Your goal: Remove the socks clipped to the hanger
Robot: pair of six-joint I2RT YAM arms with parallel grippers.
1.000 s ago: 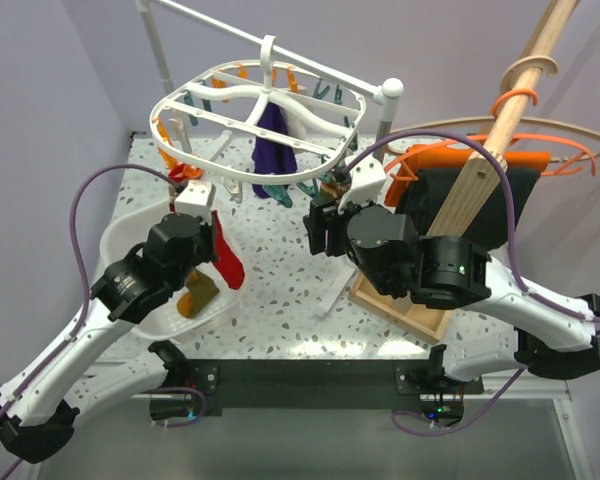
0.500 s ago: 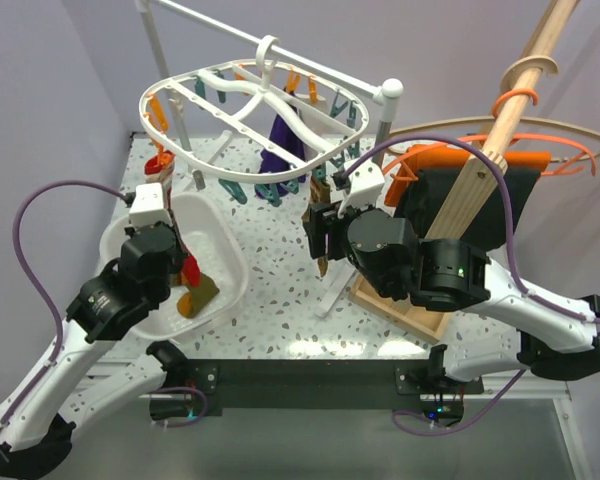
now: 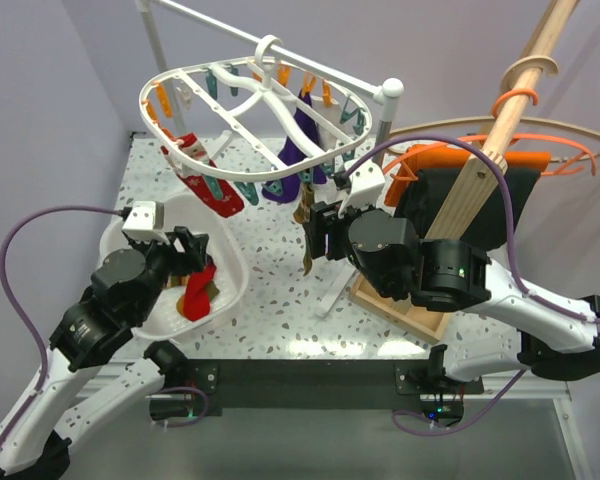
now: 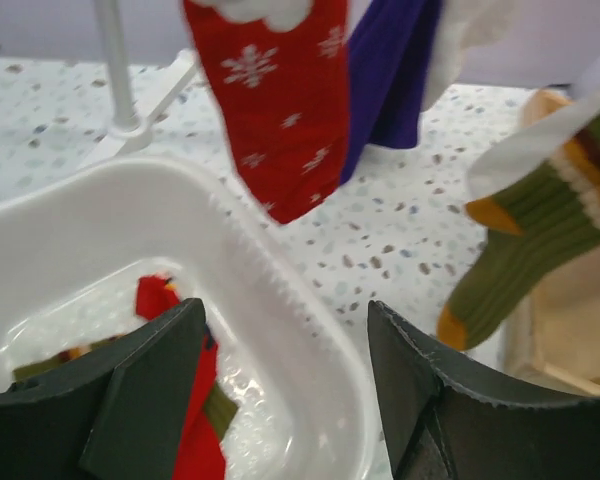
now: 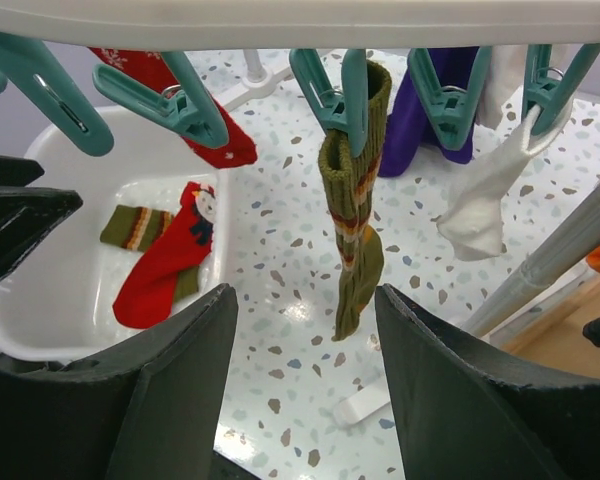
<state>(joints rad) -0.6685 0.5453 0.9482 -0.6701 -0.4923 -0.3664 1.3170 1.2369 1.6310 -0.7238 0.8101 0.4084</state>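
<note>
The white oval hanger [image 3: 248, 112] hangs from a rail at the back. A red snowflake sock [image 3: 208, 188], a purple sock [image 3: 292, 150], an olive striped sock [image 5: 350, 215] and a white sock [image 5: 483, 200] hang from its teal and orange clips [image 5: 338, 92]. My left gripper [image 4: 285, 312] is open over the white tub [image 3: 235, 268], nothing between its fingers. A red sock [image 5: 170, 265] and a striped sock [image 5: 132, 228] lie in the tub. My right gripper [image 5: 305, 300] is open, just short of the hanging olive sock and level with its lower part.
A wooden stand [image 3: 480, 170] with black and orange cloths [image 3: 450, 185] rises at the right on a wooden box [image 3: 400, 305]. Thin orange and wooden hangers [image 3: 550, 140] hang on it. A white rail post [image 3: 385, 115] stands behind the hanger.
My left gripper opened and let the red sock fall into the tub, while the arm drew back toward the near left. The hanger swung round, bringing another red sock forward. The right arm stayed put.
</note>
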